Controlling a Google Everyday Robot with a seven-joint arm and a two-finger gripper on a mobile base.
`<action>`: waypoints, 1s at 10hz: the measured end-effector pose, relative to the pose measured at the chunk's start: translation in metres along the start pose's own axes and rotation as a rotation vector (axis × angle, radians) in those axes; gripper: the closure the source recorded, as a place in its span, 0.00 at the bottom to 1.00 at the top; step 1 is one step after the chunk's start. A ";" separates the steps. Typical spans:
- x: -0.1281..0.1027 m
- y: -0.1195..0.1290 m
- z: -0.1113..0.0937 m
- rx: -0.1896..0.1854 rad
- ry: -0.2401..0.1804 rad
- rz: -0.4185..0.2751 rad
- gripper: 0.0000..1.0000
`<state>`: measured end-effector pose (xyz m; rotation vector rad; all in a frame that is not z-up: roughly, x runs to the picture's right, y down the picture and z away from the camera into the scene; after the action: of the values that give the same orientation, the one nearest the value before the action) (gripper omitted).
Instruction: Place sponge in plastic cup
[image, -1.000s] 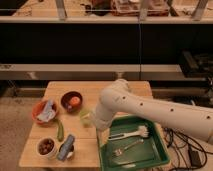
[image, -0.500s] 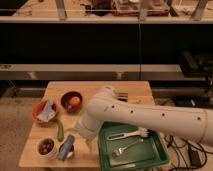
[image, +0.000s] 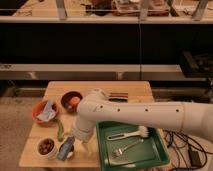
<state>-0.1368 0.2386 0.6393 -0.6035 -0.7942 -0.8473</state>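
Note:
A grey-blue, sponge-like block (image: 66, 148) lies near the front left of the wooden table (image: 127, 88). My gripper (image: 75, 141) hangs at the end of the white arm (image: 135, 114), which reaches in from the right and bends down. The gripper is just above and to the right of the block. I cannot tell whether it touches it. The pale plastic cup that stood at the table's middle is hidden behind the arm.
An orange bowl (image: 39, 116) holding a crumpled white-blue thing and a dark bowl (image: 72, 101) with an orange fruit stand at the left. A green pod (image: 60, 130) and a white bowl of brown pieces (image: 46, 146) are close by. A green tray (image: 150, 150) with a brush and a fork is at the right.
The arm has swung left across the table. The gripper has moved from near the cup to just beside the grey-blue block. The cup is now covered by the arm.

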 end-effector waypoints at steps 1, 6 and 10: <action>0.002 -0.002 0.003 -0.010 0.005 0.010 0.20; 0.002 -0.019 0.014 -0.041 0.016 0.037 0.31; 0.004 -0.022 0.019 -0.061 0.022 0.043 0.72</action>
<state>-0.1610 0.2392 0.6566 -0.6617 -0.7349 -0.8401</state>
